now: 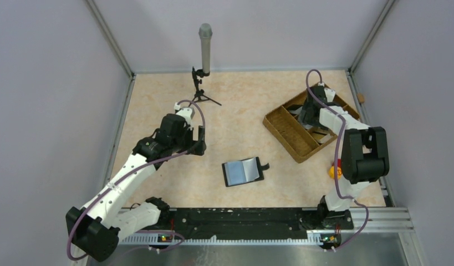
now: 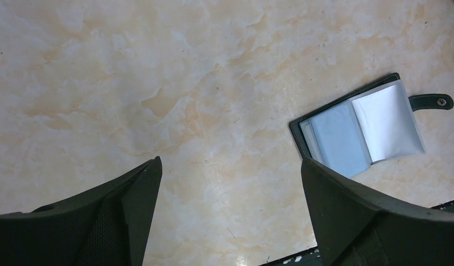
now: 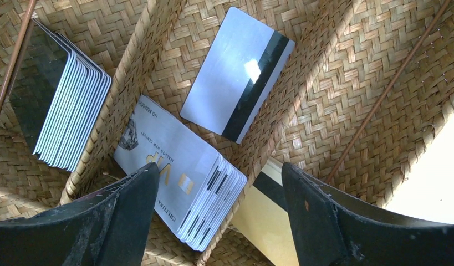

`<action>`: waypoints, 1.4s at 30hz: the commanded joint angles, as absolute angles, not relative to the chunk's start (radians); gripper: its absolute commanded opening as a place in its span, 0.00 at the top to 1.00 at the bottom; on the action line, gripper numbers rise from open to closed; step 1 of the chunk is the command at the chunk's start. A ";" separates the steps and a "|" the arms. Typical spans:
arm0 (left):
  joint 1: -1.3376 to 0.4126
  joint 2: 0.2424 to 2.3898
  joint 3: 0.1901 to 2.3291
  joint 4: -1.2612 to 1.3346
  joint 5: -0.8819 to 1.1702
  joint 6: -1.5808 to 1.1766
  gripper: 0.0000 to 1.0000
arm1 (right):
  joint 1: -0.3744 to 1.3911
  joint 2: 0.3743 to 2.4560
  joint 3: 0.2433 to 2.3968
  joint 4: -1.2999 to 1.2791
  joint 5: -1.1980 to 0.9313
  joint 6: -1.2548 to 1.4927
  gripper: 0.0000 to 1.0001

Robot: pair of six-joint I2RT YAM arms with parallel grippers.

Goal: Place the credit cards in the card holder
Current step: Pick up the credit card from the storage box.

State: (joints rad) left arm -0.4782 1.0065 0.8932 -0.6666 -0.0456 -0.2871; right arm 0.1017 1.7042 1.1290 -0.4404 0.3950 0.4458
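The right hand [image 3: 219, 169] hangs released, jaws spread, over the woven tray [image 3: 335, 83] at the upper right of the overhead view. Below it lie the credit cards [image 3: 235, 72]: 1 loose silver card with a dark stripe and 3 stacks, one of them gold. They look thin, stiff, light and slick, so pinching a raised edge seems safest. The card holder [image 1: 244, 170] lies open mid-frame on the worktop [image 1: 235, 111]. The left hand [image 2: 230, 163] is released and empty.

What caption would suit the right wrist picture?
Right arm's open jaws hover over cards stacked in a woven tray.
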 commanded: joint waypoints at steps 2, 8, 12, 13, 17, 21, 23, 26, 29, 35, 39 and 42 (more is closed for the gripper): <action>-0.469 1.013 0.887 -0.646 -0.025 -0.270 0.01 | 0.091 1.681 1.140 -0.435 0.420 0.451 0.24; -0.466 1.017 0.886 -0.644 -0.021 -0.270 0.01 | 0.091 1.595 1.088 -0.445 0.438 0.453 0.30; -0.463 1.018 0.885 -0.644 -0.019 -0.270 0.01 | 0.091 1.570 1.071 -0.447 0.445 0.452 0.36; -0.463 1.019 0.886 -0.644 -0.019 -0.270 0.01 | 0.091 1.569 1.068 -0.444 0.445 0.450 0.38; -0.462 1.020 0.884 -0.644 -0.018 -0.270 0.01 | 0.092 1.575 1.069 -0.435 0.448 0.446 0.48; -0.462 1.022 0.884 -0.644 -0.019 -0.270 0.01 | 0.091 1.575 1.069 -0.416 0.450 0.441 0.61; -0.459 1.022 0.884 -0.644 -0.021 -0.270 0.01 | 0.091 1.574 1.069 -0.407 0.450 0.441 0.67; -0.460 1.023 0.882 -0.644 -0.020 -0.270 0.01 | 0.091 1.560 1.066 -0.395 0.454 0.446 0.74; -0.459 1.023 0.882 -0.644 -0.022 -0.270 0.01 | 0.091 1.517 1.050 -0.353 0.470 0.452 0.82; -0.459 1.021 0.881 -0.645 -0.025 -0.272 0.01 | 0.091 1.436 1.013 -0.249 0.466 0.451 0.97; -0.457 1.012 0.881 -0.643 -0.032 -0.272 0.01 | 0.091 1.345 0.972 -0.181 0.464 0.446 1.00; -0.457 0.999 0.878 -0.638 -0.035 -0.271 0.01 | 0.091 1.273 0.950 -0.152 0.437 0.432 1.00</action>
